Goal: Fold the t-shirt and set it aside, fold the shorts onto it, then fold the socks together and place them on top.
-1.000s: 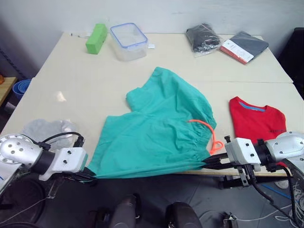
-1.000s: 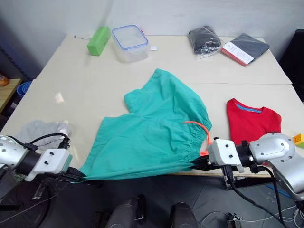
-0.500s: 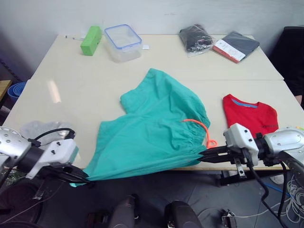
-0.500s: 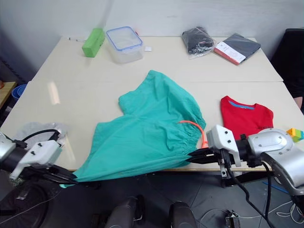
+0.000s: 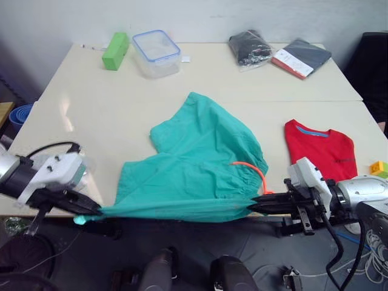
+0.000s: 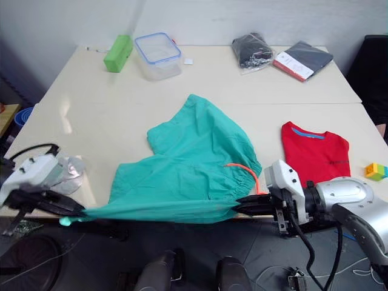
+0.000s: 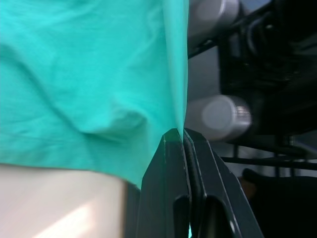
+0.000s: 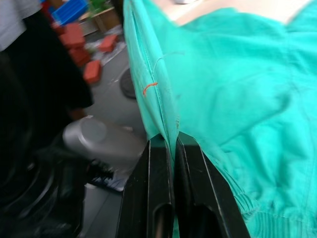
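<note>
The teal shorts [image 5: 203, 157] lie in the middle of the table, their near edge stretched in a straight line just off the table's front edge. My left gripper [image 5: 82, 213] is shut on the left end of that edge, seen close up with the gripper [image 7: 182, 136] pinching the cloth [image 7: 89, 74]. My right gripper [image 5: 257, 205] is shut on the right end near the orange drawstring [image 5: 251, 170]; the gripper [image 8: 171, 139] clamps the hem [image 8: 237, 99]. The red t-shirt [image 5: 321, 151] lies folded at the right. The grey socks [image 6: 65, 173] sit at the front left, partly hidden by my left arm.
At the back of the table [image 5: 103, 109] stand a green block [image 5: 116, 50] and a clear container with a blue rim [image 5: 156, 51]. A black bagged cloth [image 5: 251, 45] and a dark flat package [image 5: 301, 57] lie at the back right. A small coloured block [image 5: 379, 168] sits at the right edge.
My two grippers have moved apart, the left one outward to the left. The shorts' near edge is still taut and straight between them.
</note>
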Motion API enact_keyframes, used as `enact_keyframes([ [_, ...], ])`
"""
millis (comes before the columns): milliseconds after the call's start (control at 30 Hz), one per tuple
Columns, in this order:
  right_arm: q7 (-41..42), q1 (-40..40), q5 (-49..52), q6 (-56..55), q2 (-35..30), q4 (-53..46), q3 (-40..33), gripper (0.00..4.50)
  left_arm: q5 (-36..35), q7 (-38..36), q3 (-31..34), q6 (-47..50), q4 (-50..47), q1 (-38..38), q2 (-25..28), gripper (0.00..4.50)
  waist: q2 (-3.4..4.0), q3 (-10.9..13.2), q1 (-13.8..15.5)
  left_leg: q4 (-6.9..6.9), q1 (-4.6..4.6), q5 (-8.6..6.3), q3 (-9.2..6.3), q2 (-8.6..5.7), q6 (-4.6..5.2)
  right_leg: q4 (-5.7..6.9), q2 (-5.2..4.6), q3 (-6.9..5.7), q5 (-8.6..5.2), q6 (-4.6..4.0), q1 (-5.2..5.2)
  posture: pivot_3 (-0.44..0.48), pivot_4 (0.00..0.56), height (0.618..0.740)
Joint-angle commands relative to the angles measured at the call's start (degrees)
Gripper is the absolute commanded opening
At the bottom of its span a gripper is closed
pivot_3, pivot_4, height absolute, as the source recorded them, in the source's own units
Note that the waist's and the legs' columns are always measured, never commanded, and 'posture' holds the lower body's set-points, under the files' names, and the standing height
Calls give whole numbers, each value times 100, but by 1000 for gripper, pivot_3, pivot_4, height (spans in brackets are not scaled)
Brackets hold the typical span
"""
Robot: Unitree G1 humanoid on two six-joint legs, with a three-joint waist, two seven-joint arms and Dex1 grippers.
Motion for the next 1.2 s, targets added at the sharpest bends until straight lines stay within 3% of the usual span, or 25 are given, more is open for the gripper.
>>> enact_keyframes([
  [33,-339,-98,352,277,141,54,-432,0,809,-414,-1003,-249,1034,-1543,-696,5,-1,-1,31,-1,0,3,1,1,1,-2,0,3,4,0,-1,0,150,740],
  [200,-1094,-346,641,684,465,311,-796,0,2124,279,-1882,-1397,3366,-4085,-2504,5,-38,6,123,12,-8,17,7,-1,-5,11,0,4,12,5,-10,0,150,740],
  [267,-1600,-480,603,800,659,500,-954,0,2631,1067,-1960,-2159,4608,-4981,-3318,5,-56,16,152,23,-17,22,6,-3,-13,10,-2,1,15,9,-13,0,150,740],
  [433,-2775,-690,424,1003,1123,907,-1298,0,3469,2763,-1954,-3912,6916,-6354,-4667,5,-71,23,107,60,-62,20,4,-7,4,-10,-15,-12,27,32,-27,0,150,740],
  [633,-3717,-673,-488,866,1423,1214,-1153,0,4423,4846,-2116,-4822,8286,-7032,-5645,5,-73,26,107,86,-131,17,12,-15,10,35,-26,-15,34,45,-109,0,150,740],
  [767,-3999,-752,-968,778,1590,1408,-984,0,4881,5421,-2244,-4865,8551,-7044,-5978,5,-74,27,97,98,-129,21,16,-10,9,49,-23,-12,33,44,-112,0,150,740],
  [933,-4081,-834,-1337,737,1744,1478,-767,0,5229,5613,-2286,-4715,8681,-6930,-6143,5,-74,27,99,106,-129,28,18,-10,14,65,-26,-6,33,44,-115,0,150,740],
  [967,-4080,-846,-1369,739,1782,1480,-741,512,5254,5623,-2266,-4698,8690,-6909,-6139,400,-74,27,99,105,-129,28,18,-10,14,66,-26,-6,33,44,-115,0,150,740],
  [1200,-3999,-924,-1630,592,1852,1435,-771,2676,5369,5990,-2109,-4540,8706,-6887,-5936,2413,-74,27,102,102,-129,29,18,-11,12,67,-25,-8,33,43,-117,0,150,740],
])
